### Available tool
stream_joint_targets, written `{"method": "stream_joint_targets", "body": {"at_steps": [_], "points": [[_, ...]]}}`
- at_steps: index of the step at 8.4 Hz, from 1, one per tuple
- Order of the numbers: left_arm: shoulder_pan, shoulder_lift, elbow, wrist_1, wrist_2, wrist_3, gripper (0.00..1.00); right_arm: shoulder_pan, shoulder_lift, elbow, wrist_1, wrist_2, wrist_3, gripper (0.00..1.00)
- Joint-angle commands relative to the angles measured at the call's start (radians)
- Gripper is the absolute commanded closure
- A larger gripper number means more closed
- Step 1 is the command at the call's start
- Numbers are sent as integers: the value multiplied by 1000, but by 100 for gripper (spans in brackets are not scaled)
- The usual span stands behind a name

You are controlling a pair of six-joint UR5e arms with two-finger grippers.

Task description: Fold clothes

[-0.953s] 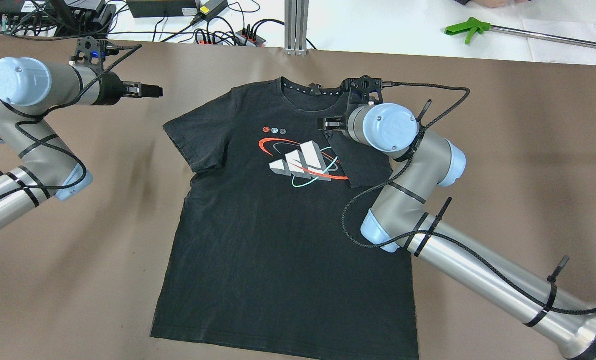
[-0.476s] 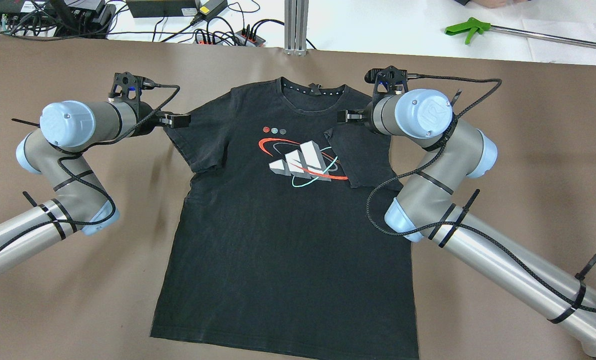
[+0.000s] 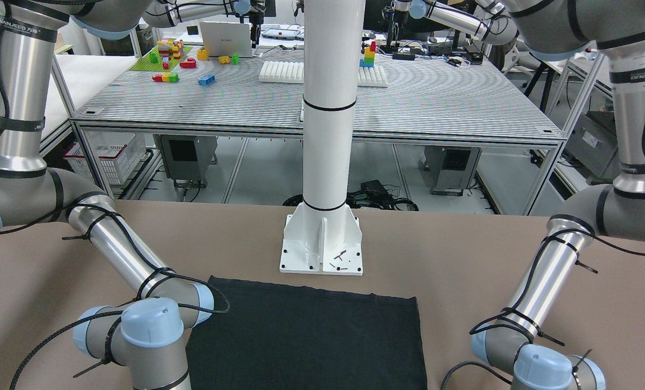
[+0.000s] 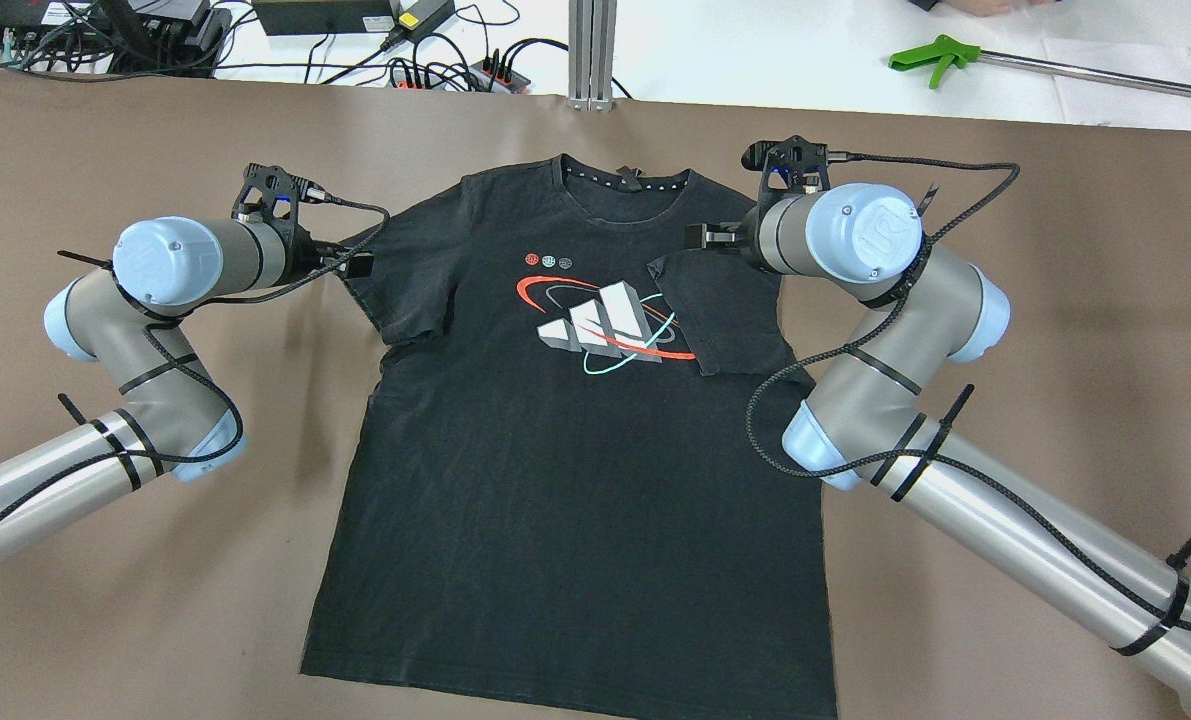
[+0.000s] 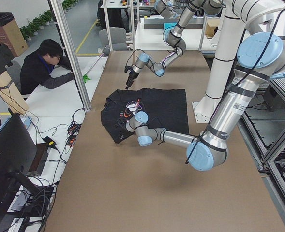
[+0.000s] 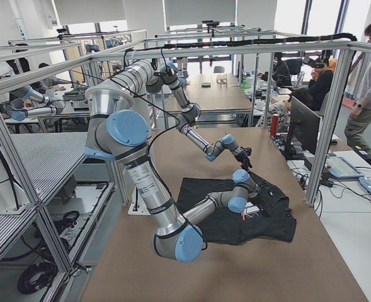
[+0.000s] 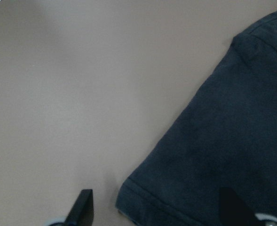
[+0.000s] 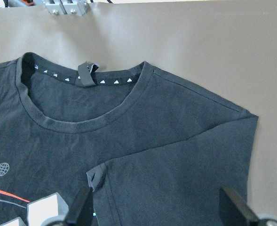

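A black T-shirt (image 4: 555, 480) with a white, red and teal chest print lies flat on the brown table, collar at the far side. It also shows in the front-facing view (image 3: 311, 336). Its right sleeve (image 4: 730, 320) is folded inward over the chest. My left gripper (image 4: 357, 266) is open at the outer edge of the left sleeve; in the left wrist view (image 7: 157, 212) the sleeve hem (image 7: 143, 200) lies between the fingers. My right gripper (image 4: 700, 237) is open and empty over the right shoulder, above the folded sleeve (image 8: 176, 183).
A green-handled tool (image 4: 930, 58), cables and power strips (image 4: 455, 70) lie on the white bench beyond the table. An aluminium post (image 4: 592, 50) stands at the far edge. The white column base (image 3: 322, 244) stands near the shirt's hem. An operator (image 5: 45, 67) sits at the far side.
My left gripper has swung in from the far left and down to the left sleeve's edge. My right gripper has drawn back to the right, off the folded sleeve's corner.
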State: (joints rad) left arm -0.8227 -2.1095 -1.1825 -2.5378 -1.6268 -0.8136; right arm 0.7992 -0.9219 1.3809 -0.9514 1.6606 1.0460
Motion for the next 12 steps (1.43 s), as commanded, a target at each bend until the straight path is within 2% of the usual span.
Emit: {"method": "stream_joint_targets", "body": {"at_steps": [1,2,3,7,11,12], "points": [[-1,-24,52,7,4,17,6,0,-18,9,3,-1,-1,6],[-1,-30,61,7,4,19,6,0,-20,9,5,-1,-1,6],[-1,-30,63,5,2,19,11,-2,-20,9,3,-1,-1,6],[2,-29,63,4,1,17,35,-2,-20,9,0,-4,-3,6],[4,-27,70,2,2,17,38,-2,-18,7,0,-7,-4,6],[4,-29,70,2,2,13,43,-2,-18,9,-1,-7,-3,6]]}}
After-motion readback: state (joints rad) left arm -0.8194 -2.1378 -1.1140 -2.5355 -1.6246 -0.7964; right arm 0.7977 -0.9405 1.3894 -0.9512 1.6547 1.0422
